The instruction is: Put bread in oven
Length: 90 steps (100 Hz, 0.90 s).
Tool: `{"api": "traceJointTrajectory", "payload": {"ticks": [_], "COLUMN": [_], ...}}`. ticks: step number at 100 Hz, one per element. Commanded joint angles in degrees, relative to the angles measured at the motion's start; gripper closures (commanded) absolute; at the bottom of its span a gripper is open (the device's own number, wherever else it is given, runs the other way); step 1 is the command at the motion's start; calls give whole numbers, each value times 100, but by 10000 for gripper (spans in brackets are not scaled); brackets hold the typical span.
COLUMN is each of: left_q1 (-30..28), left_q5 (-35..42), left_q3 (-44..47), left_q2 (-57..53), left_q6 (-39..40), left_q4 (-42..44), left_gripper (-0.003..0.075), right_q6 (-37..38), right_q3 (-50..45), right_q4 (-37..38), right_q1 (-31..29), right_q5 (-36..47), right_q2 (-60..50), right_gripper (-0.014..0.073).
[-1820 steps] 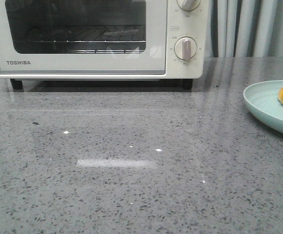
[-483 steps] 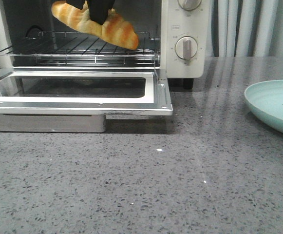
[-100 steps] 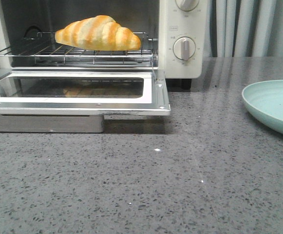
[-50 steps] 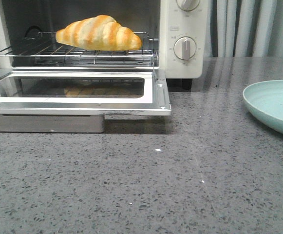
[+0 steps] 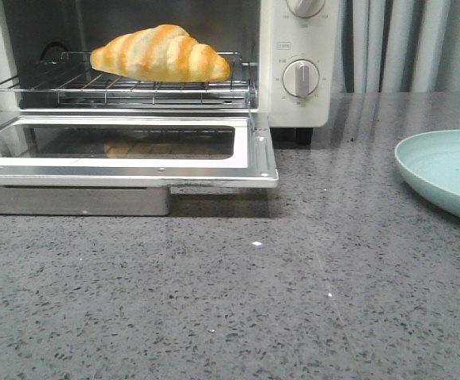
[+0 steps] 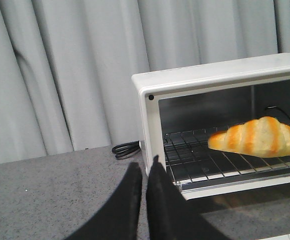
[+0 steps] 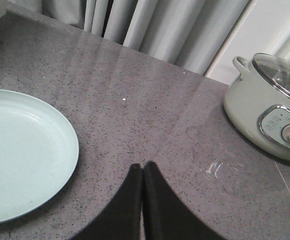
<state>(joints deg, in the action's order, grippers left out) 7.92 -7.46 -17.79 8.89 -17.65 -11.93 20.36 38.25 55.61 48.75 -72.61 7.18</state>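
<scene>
The bread (image 5: 161,54), a glossy golden-orange roll with cream stripes, lies on the wire rack (image 5: 127,85) inside the cream-white oven (image 5: 301,103), whose glass door (image 5: 127,150) hangs open and flat. From the left wrist view the bread (image 6: 258,137) rests free on the rack inside the oven (image 6: 149,130). My left gripper (image 6: 145,167) hovers outside the oven's left front corner, shut and empty. Over the bare counter beside the plate (image 7: 20,155), my right gripper (image 7: 143,167) is shut with nothing in it. Neither gripper shows in the front view.
The pale mint-green plate (image 5: 443,170) is empty at the right of the grey speckled counter. A white cooker with a glass lid (image 7: 269,107) stands further right. A black power cord (image 6: 126,148) lies behind the oven. Grey curtains hang behind.
Over the last second nothing has visibly moved. Earlier the oven door was closed with the bread on the plate, then a gripper held the bread over the rack; it now lies released there.
</scene>
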Motion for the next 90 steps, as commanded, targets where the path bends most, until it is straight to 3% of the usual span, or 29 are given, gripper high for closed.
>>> {"api": "traceJointTrajectory", "payload": {"ticks": [1,37,50,65,81,90], "left_q1": [-7,-7,-7,-7,-7,-7], "left_q5": [429,429,429,429,429,429], "left_q3": [-157,-157,-157,-157,-157,-157], "left_q2": [90,90,90,90,90,90], "left_q6": [28,28,28,28,28,28], "left_q4": [-28,-28,-28,-28,-28,-28], "left_gripper": [740,740,740,740,740,740], "right_q6": [20,20,30,-84,-1546,-2100], "right_q3": [95,95,95,18,-509,-877], "right_q4": [292,288,-418,-818,-1937,-2738], "right_q1": [-15,-15,-15,-5,-5,-5], "right_q5": [138,163,112,2008,4715,5541], "right_q2": [100,100,100,100,100,100], "right_gripper": [638,638,638,638,638,638]}}
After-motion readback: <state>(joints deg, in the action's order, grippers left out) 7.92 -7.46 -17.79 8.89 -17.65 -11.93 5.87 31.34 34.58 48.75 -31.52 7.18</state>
